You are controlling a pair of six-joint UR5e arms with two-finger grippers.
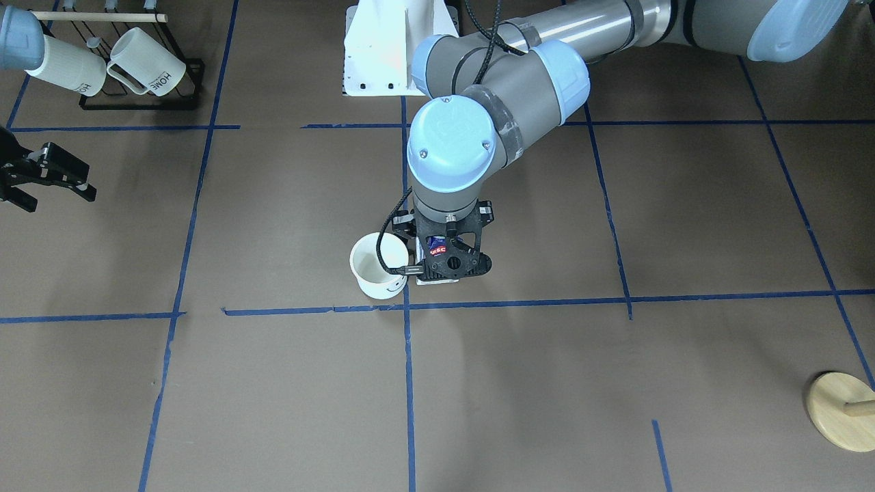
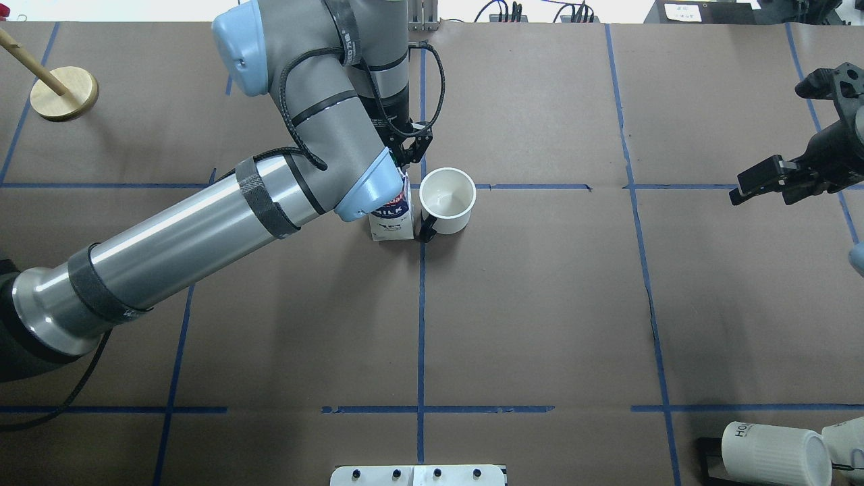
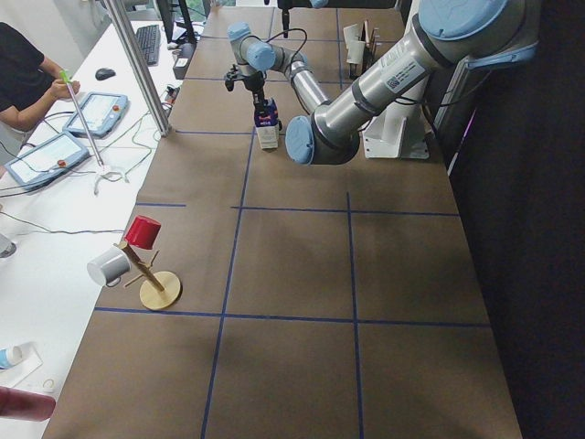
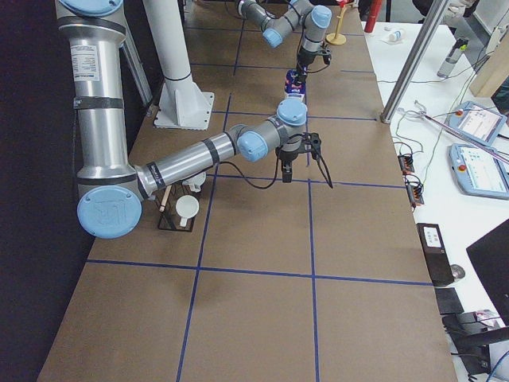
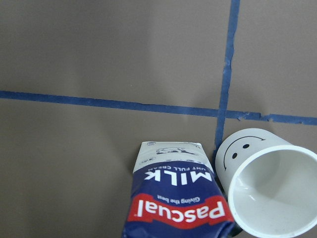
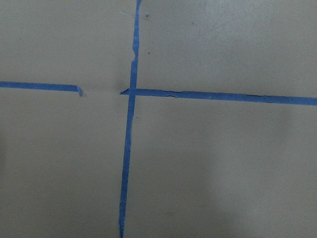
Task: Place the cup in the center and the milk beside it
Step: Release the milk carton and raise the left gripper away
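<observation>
The white cup [image 2: 447, 200], with a black handle and a smiley face [image 5: 237, 151], stands upright just on the robot's side of the center tape crossing [image 5: 220, 113]. It also shows in the front-facing view [image 1: 378, 265]. The blue and white milk carton [image 2: 391, 216] stands upright right next to it, on the other side of the tape line [image 5: 178, 198]. My left gripper [image 1: 448, 256] points straight down over the carton's top and looks shut on it. The cap is hidden. My right gripper [image 2: 759, 200] is open and empty, far off at the table's side [image 1: 61, 203].
A black rack [image 1: 137, 102] with two ribbed HOME mugs [image 2: 769, 452] stands at one near corner. A round wooden stand [image 2: 64, 93] is at the far opposite corner. The white arm mount [image 1: 383, 48] sits at the robot's edge. The right wrist view shows only a tape crossing [image 6: 130, 92].
</observation>
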